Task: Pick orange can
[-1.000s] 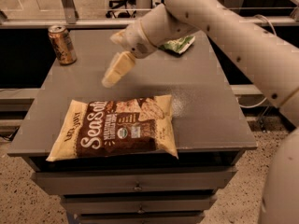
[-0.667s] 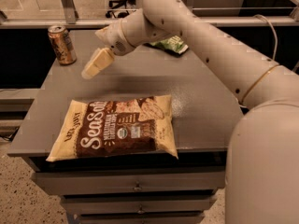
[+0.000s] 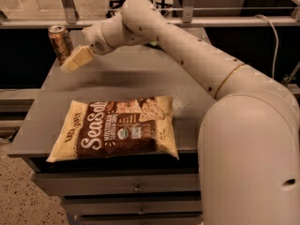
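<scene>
Above the table (image 3: pixel 126 78), arm (image 3: pixel 197 60): stretches from the table's right front edge across its top toward its far left corner.
Table: grey top, drawers (image 3: pixel 136 187) below its front edge.
Chip bag (image 3: pixel 115 130): lies flat on the table's near half, close to the front edge, well apart from the work at hand.
Gripper (image 3: pixel 77 59): hangs low over the table's far left part, tilted down and leftward, just beside the can.
Orange can (image 3: pixel 60 42): stands upright at the table's far left corner, silver top showing.
Change: within the last second the gripper has swung from over the table's middle to its far left corner, closing nearly all the gap to the can.
Meaning: the approach looks almost finished; the can appears unmoved and not yet gripped, so the closing step likely remains.
Jaws: their spread cannot be told from this angle; whether they touch the can also cannot be told, and nothing is seen held.
</scene>
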`<state>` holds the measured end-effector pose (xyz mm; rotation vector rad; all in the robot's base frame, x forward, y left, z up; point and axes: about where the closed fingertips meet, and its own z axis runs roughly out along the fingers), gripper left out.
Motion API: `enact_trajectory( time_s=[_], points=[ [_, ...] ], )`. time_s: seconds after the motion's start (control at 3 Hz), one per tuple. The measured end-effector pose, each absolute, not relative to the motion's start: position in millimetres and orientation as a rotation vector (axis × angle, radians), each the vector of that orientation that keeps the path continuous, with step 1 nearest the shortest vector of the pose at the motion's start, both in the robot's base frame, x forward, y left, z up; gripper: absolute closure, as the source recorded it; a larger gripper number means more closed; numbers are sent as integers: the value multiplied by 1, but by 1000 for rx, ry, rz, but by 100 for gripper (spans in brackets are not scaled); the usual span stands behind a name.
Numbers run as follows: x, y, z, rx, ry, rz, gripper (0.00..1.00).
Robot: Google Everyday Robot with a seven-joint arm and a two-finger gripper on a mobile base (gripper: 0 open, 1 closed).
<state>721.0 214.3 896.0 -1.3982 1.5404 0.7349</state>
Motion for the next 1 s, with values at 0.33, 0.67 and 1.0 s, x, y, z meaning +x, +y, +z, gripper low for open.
enact_trajectory(
  time_s=[0.33,0.67,1.0],
  points=[
    [744,245,888,-1321,1541,754,0],
    [756,260,883,-1285,1539,768,0],
    [764,273,882,-1263,1529,788,14]
  ],
)
